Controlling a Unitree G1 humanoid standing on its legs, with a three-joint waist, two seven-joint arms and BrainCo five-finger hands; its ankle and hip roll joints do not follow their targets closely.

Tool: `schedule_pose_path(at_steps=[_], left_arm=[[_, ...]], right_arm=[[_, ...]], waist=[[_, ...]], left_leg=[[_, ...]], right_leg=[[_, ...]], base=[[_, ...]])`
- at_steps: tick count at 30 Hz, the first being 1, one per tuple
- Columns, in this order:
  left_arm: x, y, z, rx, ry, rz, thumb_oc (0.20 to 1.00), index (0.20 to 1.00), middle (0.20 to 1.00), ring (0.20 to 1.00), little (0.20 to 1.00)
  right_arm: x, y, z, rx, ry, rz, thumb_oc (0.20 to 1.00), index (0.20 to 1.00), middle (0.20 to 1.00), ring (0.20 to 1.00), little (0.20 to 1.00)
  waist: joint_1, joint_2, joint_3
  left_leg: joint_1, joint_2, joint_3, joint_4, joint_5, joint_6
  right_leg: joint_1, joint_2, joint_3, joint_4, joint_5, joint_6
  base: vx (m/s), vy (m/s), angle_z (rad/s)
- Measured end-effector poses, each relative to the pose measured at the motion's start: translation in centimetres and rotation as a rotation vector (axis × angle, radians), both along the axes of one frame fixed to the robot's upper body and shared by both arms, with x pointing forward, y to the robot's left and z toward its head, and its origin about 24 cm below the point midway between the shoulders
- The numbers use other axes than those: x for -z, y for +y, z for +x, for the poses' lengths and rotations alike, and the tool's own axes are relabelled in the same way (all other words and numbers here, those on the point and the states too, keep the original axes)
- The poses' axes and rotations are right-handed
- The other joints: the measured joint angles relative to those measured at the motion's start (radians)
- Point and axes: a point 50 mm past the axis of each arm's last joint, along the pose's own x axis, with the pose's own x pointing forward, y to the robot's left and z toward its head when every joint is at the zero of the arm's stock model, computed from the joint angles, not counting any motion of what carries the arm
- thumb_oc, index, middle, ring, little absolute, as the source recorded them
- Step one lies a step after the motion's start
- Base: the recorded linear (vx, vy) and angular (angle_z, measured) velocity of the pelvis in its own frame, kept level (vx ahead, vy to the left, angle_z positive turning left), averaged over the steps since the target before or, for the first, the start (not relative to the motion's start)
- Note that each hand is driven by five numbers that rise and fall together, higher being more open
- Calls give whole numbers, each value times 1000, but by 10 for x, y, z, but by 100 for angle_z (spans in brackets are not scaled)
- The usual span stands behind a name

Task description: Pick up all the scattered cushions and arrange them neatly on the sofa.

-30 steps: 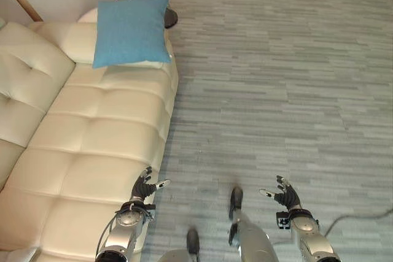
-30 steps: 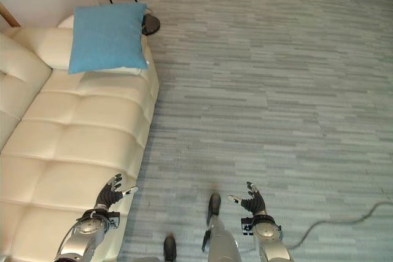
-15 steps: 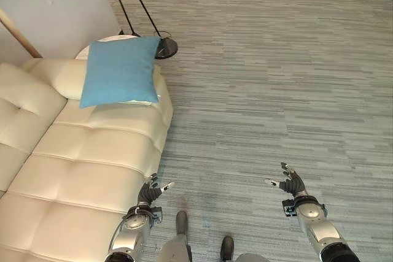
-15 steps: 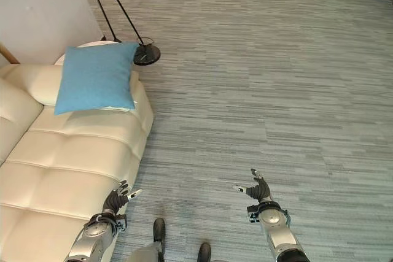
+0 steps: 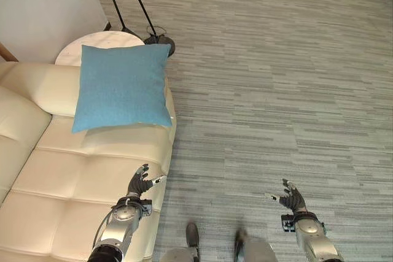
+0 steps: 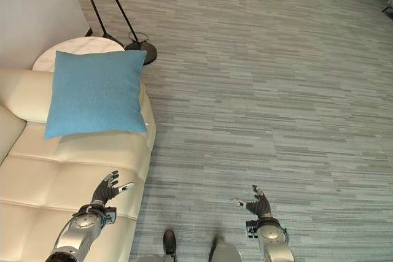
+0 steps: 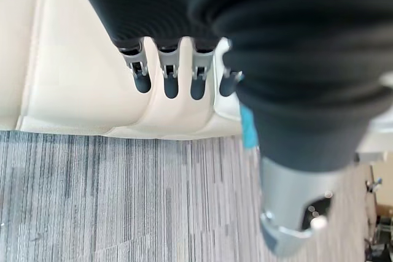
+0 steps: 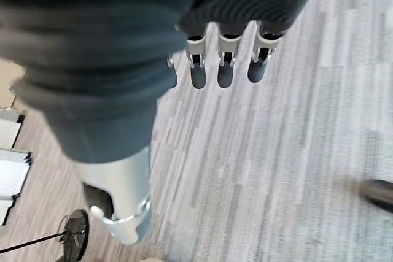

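I see the cream sofa (image 5: 80, 182) along the left, with the blue cushion (image 5: 121, 87) lying at its far end, propped on the armrest, well beyond my left hand (image 5: 139, 183). That hand hovers over the sofa's near front edge, fingers spread, empty. My right hand (image 5: 292, 199) hangs over the grey floor (image 5: 276, 78), also spread, empty.
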Motion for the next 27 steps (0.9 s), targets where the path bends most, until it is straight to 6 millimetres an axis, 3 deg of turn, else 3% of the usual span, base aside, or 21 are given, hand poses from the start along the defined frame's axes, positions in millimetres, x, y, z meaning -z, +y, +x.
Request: schedule_pose_path(at_steps=[1, 2, 3, 4, 5, 7, 8, 10, 12, 13, 16, 18, 19, 21, 24, 27], left_arm=[[2, 0, -2, -8, 7, -7, 1000, 1000, 1000, 1000, 1000], [3, -1, -3, -10, 12, -11, 1000, 1000, 1000, 1000, 1000], [4, -2, -3, -10, 13, -12, 1000, 1000, 1000, 1000, 1000], [4, -2, -4, -9, 15, -13, 1000, 1000, 1000, 1000, 1000], [7, -4, -8, -10, 26, -19, 1000, 1000, 1000, 1000, 1000], [14, -6, -19, -18, 52, -31, 1000, 1000, 1000, 1000, 1000], [15, -6, -21, -21, 60, -35, 1000, 1000, 1000, 1000, 1000], [14, -5, -20, -26, 56, -35, 1000, 1000, 1000, 1000, 1000], [17, -9, -22, -28, 61, -50, 1000, 1000, 1000, 1000, 1000], [16, -13, -19, -28, 52, -65, 1000, 1000, 1000, 1000, 1000], [13, -14, -14, -23, 35, -67, 1000, 1000, 1000, 1000, 1000], [13, -15, -13, -21, 34, -67, 1000, 1000, 1000, 1000, 1000], [14, -15, -14, -22, 37, -67, 1000, 1000, 1000, 1000, 1000], [15, -15, -16, -22, 44, -67, 1000, 1000, 1000, 1000, 1000], [17, -15, -15, -23, 56, -65, 1000, 1000, 1000, 1000, 1000], [22, -12, -25, -36, 85, -63, 1000, 1000, 1000, 1000, 1000]], right_arm=[[0, -1, -1, 2, 3, -2, 1000, 1000, 1000, 1000, 1000], [3, -1, -4, 9, 14, -2, 1000, 1000, 1000, 1000, 1000], [3, -1, -4, 9, 14, -2, 1000, 1000, 1000, 1000, 1000], [3, -1, -4, 9, 17, -2, 1000, 1000, 1000, 1000, 1000], [7, -2, -11, 14, 38, 0, 1000, 1000, 1000, 1000, 1000], [8, -4, -12, 15, 42, -5, 1000, 1000, 1000, 1000, 1000], [7, -5, -11, 14, 39, -7, 1000, 1000, 1000, 1000, 1000], [3, -4, -4, 7, 22, -4, 1000, 1000, 1000, 1000, 1000], [-4, -9, 6, -5, -7, -24, 1000, 1000, 1000, 1000, 1000], [-12, -13, 12, -12, -37, -39, 1000, 1000, 1000, 1000, 1000], [-16, -16, 16, -10, -52, -44, 1000, 1000, 1000, 1000, 1000], [-14, -16, 14, -6, -43, -35, 1000, 1000, 1000, 1000, 1000], [-12, -16, 11, -6, -34, -34, 1000, 1000, 1000, 1000, 1000], [-10, -17, 8, 0, -24, -36, 1000, 1000, 1000, 1000, 1000], [-5, -17, 5, 15, -1, -37, 1000, 1000, 1000, 1000, 1000], [-2, -20, 2, 26, 18, -44, 1000, 1000, 1000, 1000, 1000]], waist=[[2, 3, 8], [-7, -10, 16], [-14, -14, 20], [-22, -17, 24], [-26, -21, 21], [-25, 12, 4], [-22, 26, -4], [-17, 3, -5], [-13, 2, -5], [-11, -11, 2], [-9, -18, 5], [-1, -18, 5], [5, -11, 8], [7, 6, 7], [15, 15, 10], [36, 34, 10]], left_leg=[[6, -2, -3, 0, -14, 1], [25, -15, -36, 0, -28, 0], [38, -21, -51, 0, -44, -1], [60, -24, -70, -1, -56, -9], [123, -17, -99, 0, -94, -38], [151, 38, -102, 27, -126, -74], [150, 68, -104, 62, -150, -93], [89, 93, -96, 235, -172, -107], [51, 112, -100, 374, -172, -108], [-22, 118, -106, 489, -192, -139], [-82, 117, -96, 368, -190, -140], [-97, 119, -72, 203, -136, -147], [-108, 125, -76, 154, -100, -145], [-145, 136, -75, 88, -34, -155], [-204, 149, -11, 30, 36, -158], [-194, 159, 16, 36, 68, -124]], right_leg=[[-24, 7, 5, -61, 50, 3], [-18, 13, 6, -244, 145, 13], [-17, 13, 6, -292, 179, 8], [0, 14, 8, -299, 202, -16], [65, 24, 12, -285, 246, -52], [95, 73, 0, -261, 287, -77], [108, 101, -13, -263, 284, -92], [146, 130, -22, -282, 281, -167], [182, 150, -22, -293, 265, -205], [224, 149, -18, -321, 245, -213], [257, 152, -27, -321, 205, -207], [282, 156, -31, -321, 187, -187], [298, 166, -37, -321, 193, -197], [322, 180, -47, -324, 149, -183], [344, 188, -57, -327, 118, -196], [388, 187, -44, -320, 104, -184]], base=[[351, -205, 51], [361, -222, 56], [389, -224, 71], [409, -242, 66], [395, -258, 53], [269, -216, 22], [157, -127, 11], [160, -105, 1], [219, -70, -11], [286, -16, 1], [225, 42, 8], [130, 54, -2], [197, 86, -5], [238, 111, 11], [291, 197, 21], [316, 248, -20]])
